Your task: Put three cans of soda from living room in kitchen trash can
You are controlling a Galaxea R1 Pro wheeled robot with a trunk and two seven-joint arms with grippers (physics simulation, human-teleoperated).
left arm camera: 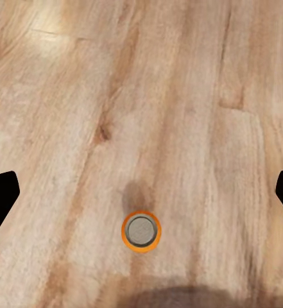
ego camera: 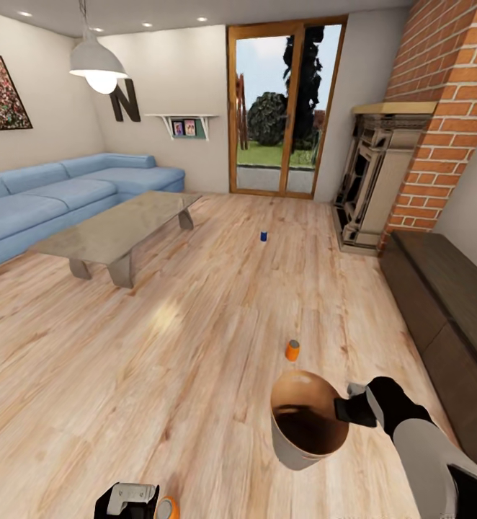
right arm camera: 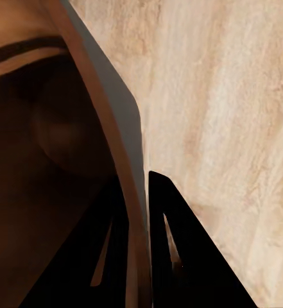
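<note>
Orange can (left arm camera: pixel 141 231) upright, top skyward | left pincer (left arm camera: pixel 141 192) apart above | right pincer (right arm camera: pixel 138 212) clamps bin rim (right arm camera: pixel 112 128)

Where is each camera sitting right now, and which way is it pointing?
Head view: on the robot's head, facing forward and down over the living room floor; the right gripper holds the trash can by its rim; the left gripper is over an orange can.
Left wrist view: straight down at that orange can, between open fingertips.
Right wrist view: along fingers clamping the bin's rim.
Shared: bin, can, floor.
</note>
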